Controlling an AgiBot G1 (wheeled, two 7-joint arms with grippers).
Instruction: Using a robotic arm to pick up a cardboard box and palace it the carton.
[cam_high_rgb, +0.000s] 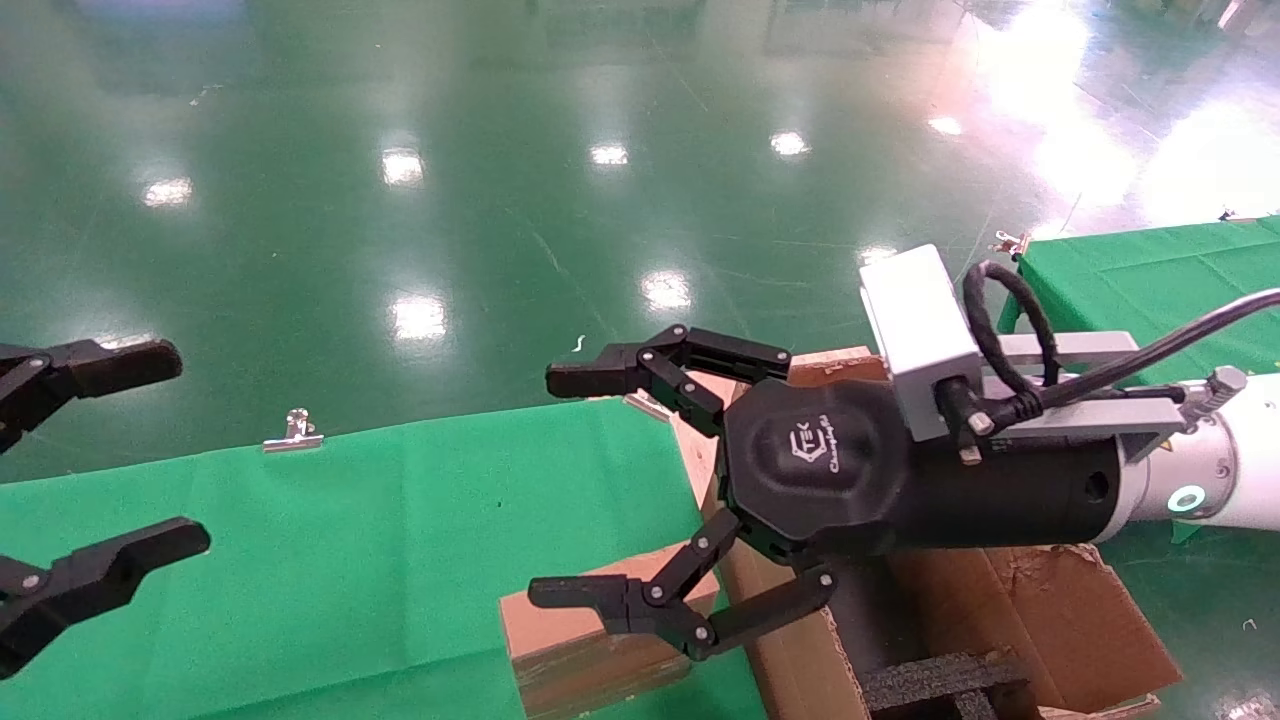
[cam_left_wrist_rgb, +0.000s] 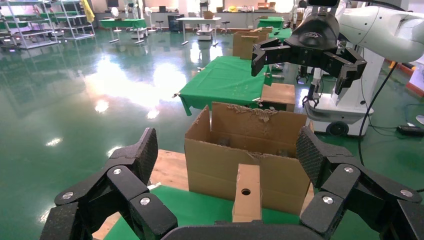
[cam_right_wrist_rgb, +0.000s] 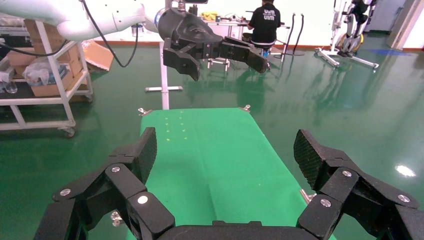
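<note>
While the right gripper (cam_high_rgb: 585, 490) hangs in the air with its black jointed fingers spread wide and nothing in them, the small brown cardboard box (cam_high_rgb: 590, 640) stands on the green cloth (cam_high_rgb: 350, 560) just under its lower finger. The box has smooth flat sides and one little round hole. Right behind the gripper sits the big carton (cam_high_rgb: 1060, 610), with rough torn flaps and black foam inside. The left gripper (cam_high_rgb: 95, 470) hangs far across the cloth, also wide open.
</note>
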